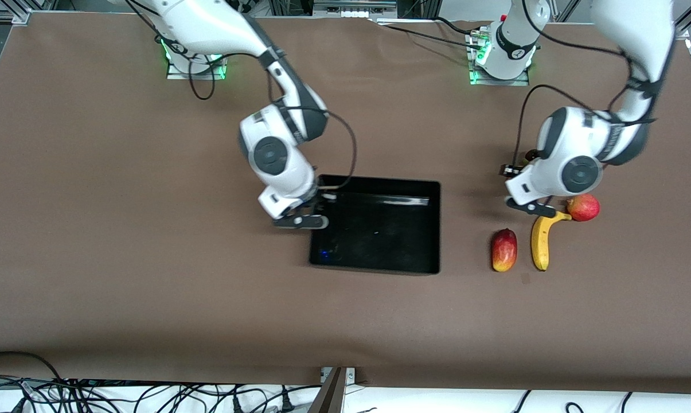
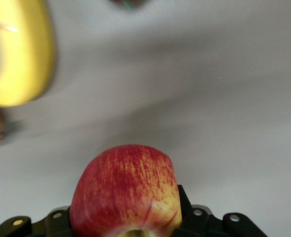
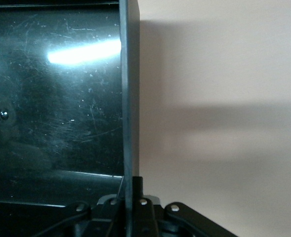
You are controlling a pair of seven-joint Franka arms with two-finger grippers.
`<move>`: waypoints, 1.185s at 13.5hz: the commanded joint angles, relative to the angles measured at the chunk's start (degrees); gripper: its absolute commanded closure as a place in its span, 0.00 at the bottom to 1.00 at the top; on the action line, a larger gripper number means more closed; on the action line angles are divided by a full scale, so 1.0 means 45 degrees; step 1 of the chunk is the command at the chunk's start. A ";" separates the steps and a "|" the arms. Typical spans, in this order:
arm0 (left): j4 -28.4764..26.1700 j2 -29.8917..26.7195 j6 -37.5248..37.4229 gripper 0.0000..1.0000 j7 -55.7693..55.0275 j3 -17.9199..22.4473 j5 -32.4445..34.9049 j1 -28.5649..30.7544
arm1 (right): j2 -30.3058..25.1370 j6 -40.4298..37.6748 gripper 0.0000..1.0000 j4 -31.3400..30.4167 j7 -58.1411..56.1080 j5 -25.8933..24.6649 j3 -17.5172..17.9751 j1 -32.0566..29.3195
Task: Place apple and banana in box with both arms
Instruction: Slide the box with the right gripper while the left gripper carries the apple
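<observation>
Apple: small round red apple with yellowish patches (image 2: 125,195), clamped between the left gripper's (image 2: 128,219) fingers, over the table near the banana; firm, smooth, likely slippery; hold across its widest girth.
Banana: curved bright yellow banana (image 1: 542,240), on the table between the elongated red-and-yellow fruit (image 1: 504,249) and the pinkish-red round fruit (image 1: 584,207); light, bruisable; take mid-length.
Box: shallow glossy black plastic bin (image 1: 379,261), empty.
Right gripper (image 3: 130,197): pinching the box's wall (image 3: 129,98) at the right arm's end.

An oval red-and-yellow fruit (image 1: 504,250) lies on the brown table (image 1: 121,229).
</observation>
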 commanded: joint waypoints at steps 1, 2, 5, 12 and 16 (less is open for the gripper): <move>0.2736 0.0285 -0.2267 0.88 0.0169 -0.0112 0.0263 -0.0030 | 0.0826 -0.0049 1.00 0.1389 0.0562 0.0289 -0.0157 0.0611; 0.3285 0.0305 -0.2289 0.86 0.0150 -0.0112 0.0089 -0.0050 | 0.0983 0.0222 1.00 0.1390 0.0679 0.0250 -0.0177 0.0846; 0.4439 0.0850 -0.2289 0.87 0.0033 -0.0132 -0.0632 -0.0245 | 0.1568 0.1178 1.00 0.1449 0.0974 0.0210 -0.0196 0.1160; 0.4755 0.1864 -0.2095 0.87 -0.2229 -0.0151 -0.2625 -0.2215 | 0.0599 0.0776 0.00 0.1605 0.0819 0.0210 -0.0894 0.1102; 0.4599 0.3387 0.0185 0.86 -0.3266 -0.0151 -0.2960 -0.3389 | -0.1979 -0.3829 0.00 0.2014 -0.0717 0.0250 -0.2286 -0.0300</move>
